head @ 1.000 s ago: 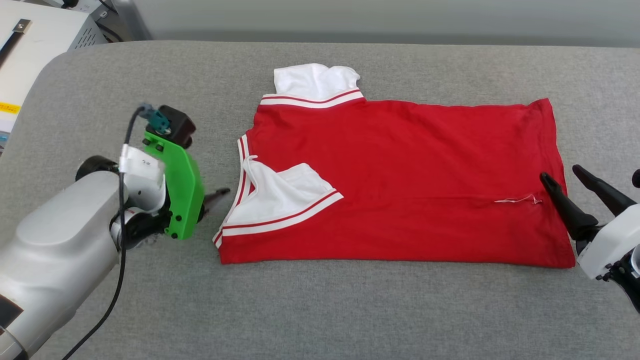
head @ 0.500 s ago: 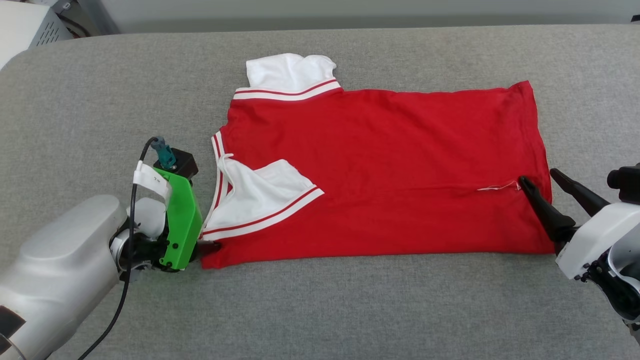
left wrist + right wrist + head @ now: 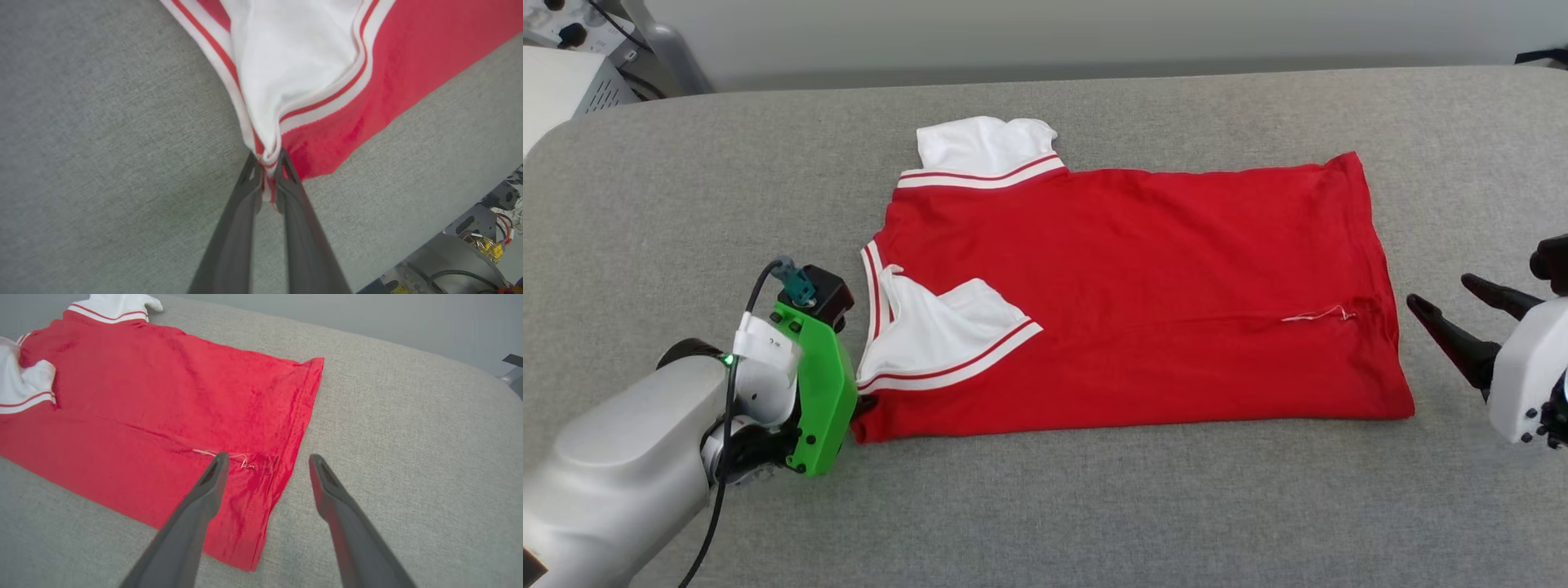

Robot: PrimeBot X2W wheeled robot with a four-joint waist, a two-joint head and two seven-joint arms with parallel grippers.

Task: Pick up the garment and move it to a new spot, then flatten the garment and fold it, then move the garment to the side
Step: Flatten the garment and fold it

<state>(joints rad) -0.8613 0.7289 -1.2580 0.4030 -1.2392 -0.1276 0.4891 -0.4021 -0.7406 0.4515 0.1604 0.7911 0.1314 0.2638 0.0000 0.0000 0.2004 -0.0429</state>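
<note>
t-shirt (image 3: 1143, 278) lies flat on grey padded surface (image 3: 1045, 506), red side up, one white sleeve (image 3: 939, 327) folded onto it. left gripper (image 3: 267, 158) is pinched on its striped-trim corner, rest of t-shirt stretching ahead of fingers. right gripper (image 3: 269, 457) stands spread, clear of cloth, hem (image 3: 300, 416) just ahead of its fingertips, loose white thread (image 3: 220, 453) nearby.

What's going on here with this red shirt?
A two-armed robot is working on a red shirt with white sleeves, which lies partly folded on a grey padded surface. Its left tool is shut on the near corner at the collar end, pinching striped trim and red fabric. Its right tool is open beside the hem end, holding nothing.
</note>
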